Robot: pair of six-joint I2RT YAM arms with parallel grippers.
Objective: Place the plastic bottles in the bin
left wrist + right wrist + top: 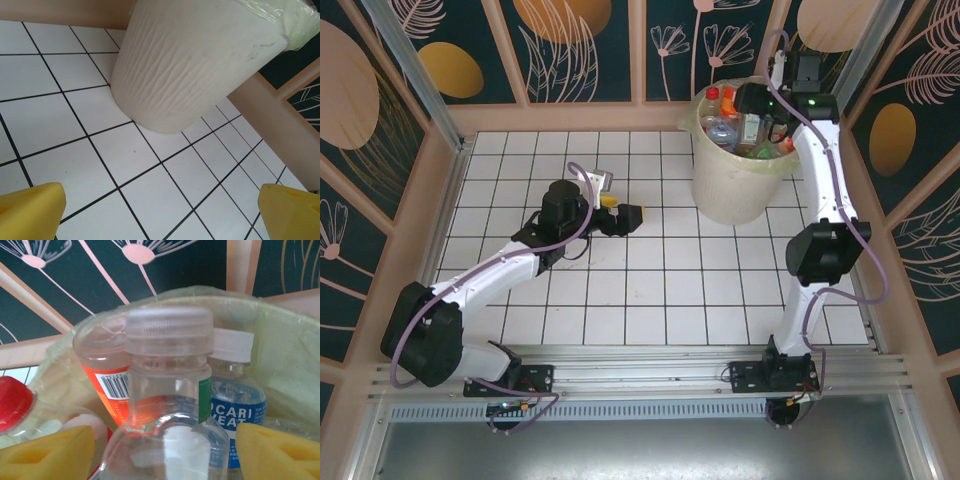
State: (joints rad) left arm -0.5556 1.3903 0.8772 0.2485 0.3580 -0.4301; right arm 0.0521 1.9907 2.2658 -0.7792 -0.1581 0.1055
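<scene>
The cream-white bin [735, 195] stands at the back right of the tiled table, lined with a pale green bag [290, 355] and holding several plastic bottles [725, 130]. My right gripper [772, 125] hangs over its mouth. Between its yellow fingers [50, 452] stands a clear bottle [167, 370] with a clear cap and green label; the pads sit slightly off its sides, so my right gripper [165, 450] is open. Behind it are an orange-labelled bottle [100, 375] and a blue-labelled one [237, 405]. My left gripper [638, 214] is open and empty, pointing at the bin [190, 65].
A raised wooden rim [570, 118] and patterned wall panels enclose the table. A red-capped bottle [12, 402] lies at the left inside the bin. White tiles [150, 190] lie under my left gripper [162, 200]. The right arm's elbow [820, 250] stands right of the bin.
</scene>
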